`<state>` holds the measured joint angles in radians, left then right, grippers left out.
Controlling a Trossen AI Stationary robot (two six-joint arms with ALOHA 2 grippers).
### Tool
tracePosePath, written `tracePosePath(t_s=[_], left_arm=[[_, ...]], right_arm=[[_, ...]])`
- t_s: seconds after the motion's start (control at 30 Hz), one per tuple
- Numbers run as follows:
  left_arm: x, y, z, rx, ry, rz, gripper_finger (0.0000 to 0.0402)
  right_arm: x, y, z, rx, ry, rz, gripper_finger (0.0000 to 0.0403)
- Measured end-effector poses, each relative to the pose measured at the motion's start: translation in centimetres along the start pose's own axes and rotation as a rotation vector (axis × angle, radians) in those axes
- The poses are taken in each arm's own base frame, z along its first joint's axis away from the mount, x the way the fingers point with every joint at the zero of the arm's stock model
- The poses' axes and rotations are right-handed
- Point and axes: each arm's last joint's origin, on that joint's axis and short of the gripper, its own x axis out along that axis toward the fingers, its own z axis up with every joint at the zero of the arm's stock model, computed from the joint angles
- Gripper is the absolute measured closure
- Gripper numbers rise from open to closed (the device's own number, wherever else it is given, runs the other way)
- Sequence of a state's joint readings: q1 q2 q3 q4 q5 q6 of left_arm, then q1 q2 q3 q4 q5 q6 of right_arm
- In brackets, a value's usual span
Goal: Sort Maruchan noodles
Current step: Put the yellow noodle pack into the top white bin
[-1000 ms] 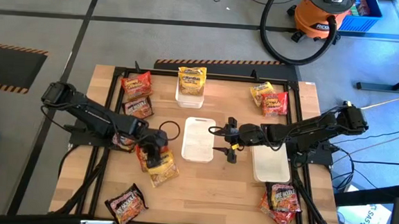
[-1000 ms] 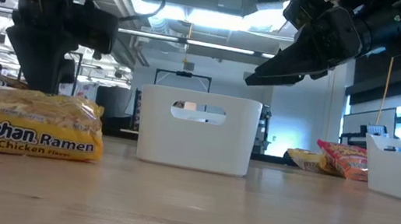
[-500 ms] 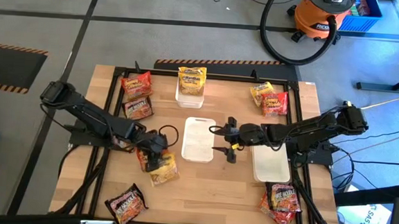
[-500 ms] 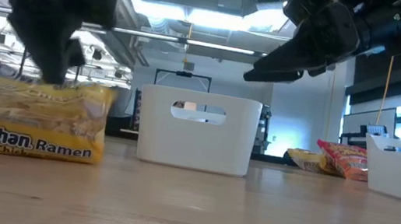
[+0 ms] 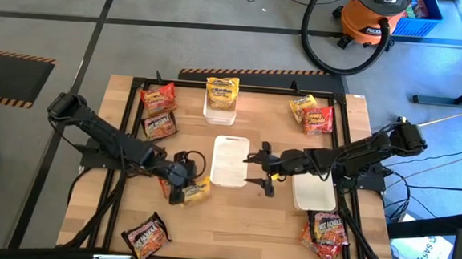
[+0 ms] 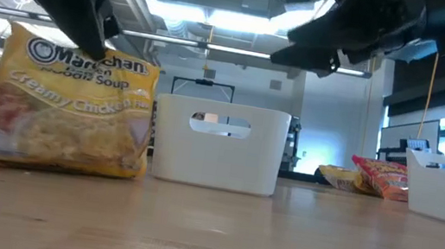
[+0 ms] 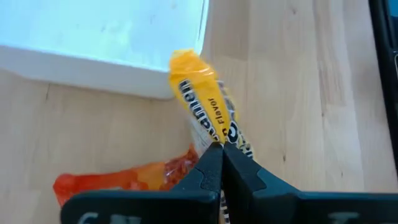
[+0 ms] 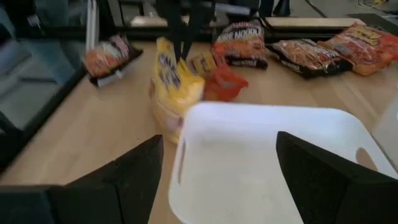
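Yellow plastic crinkles in the left pincer point(image 5: 181, 180), whose fingers are pressed together on the top edge of a creamy-chicken noodle packet point(image 6: 63, 111), so the packet stands upright on the wooden surface point(image 5: 241, 226) with its lower edge touching the boards. The left arm reaches low and long from its side of the surface, wrist bent down over the packet. Just beside the pincer lies a red-orange packet point(image 7: 124, 180), flat on the wood. Just past the yellow packet sits the middle white tray point(image 5: 230, 161), close to the packet; whether they touch I cannot tell. On the tray's far side the right pincer point(image 5: 261, 170) hovers with its fingers spread wide apart, holding nothing, its arm stretched out level across another white tray point(image 5: 314, 192). Farther off, more noodle packets lie scattered: a dark one point(image 5: 146, 237), two by the left arm's base point(image 5: 159, 111), and a red pair point(image 5: 327, 230).
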<state>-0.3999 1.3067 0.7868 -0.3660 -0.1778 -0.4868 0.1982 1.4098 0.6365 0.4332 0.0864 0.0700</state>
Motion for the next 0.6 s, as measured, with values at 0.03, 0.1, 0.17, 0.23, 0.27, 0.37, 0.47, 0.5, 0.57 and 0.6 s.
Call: tracePosePath(t_s=[0.03,0.1,0.17,0.23,0.27,0.37,0.47,0.5,0.57,0.6], left_arm=[[0.0,-0.1,0.0,0.004,-0.009,0.007,0.0401],[0.0,-0.2,0.0,0.01,-0.018,0.023,0.0401],[-0.1,-0.3,-0.1,0.016,-0.022,0.027,0.0401],[-0.1,-0.5,-0.2,0.027,-0.027,0.024,0.0401],[-0.1,-0.6,-0.1,0.03,-0.036,0.017,0.0401],[-0.2,-0.9,0.0,0.035,-0.06,0.015,0.0401],[-0.2,-0.9,0.0,0.035,-0.068,0.02,0.0401],[-0.2,-0.9,0.0,0.035,-0.068,0.019,0.0401],[-0.3,-1.1,-0.1,0.046,-0.069,0.015,0.0401],[-0.3,-1.3,-0.1,0.054,-0.073,0.009,0.0401]], right_arm=[[0.1,0.0,0.1,0.013,-0.015,0.002,0.0111],[0.3,0.2,0.1,0.04,-0.035,0.022,0.0111],[0.6,0.3,0.1,0.058,-0.058,0.037,0.0111],[0.9,0.3,0.0,0.068,-0.062,0.047,0.0111],[1.0,0.4,-0.1,0.079,-0.063,0.058,0.0111],[1.6,0.5,-0.5,0.087,-0.065,0.081,0.0111],[2.2,0.5,-0.8,0.088,-0.083,0.094,0.0111],[2.3,0.5,-1.0,0.087,-0.078,0.094,0.0111],[2.8,0.6,-1.1,0.086,-0.08,0.094,0.0111],[3.0,0.6,-1.1,0.086,-0.078,0.094,0.0111]])
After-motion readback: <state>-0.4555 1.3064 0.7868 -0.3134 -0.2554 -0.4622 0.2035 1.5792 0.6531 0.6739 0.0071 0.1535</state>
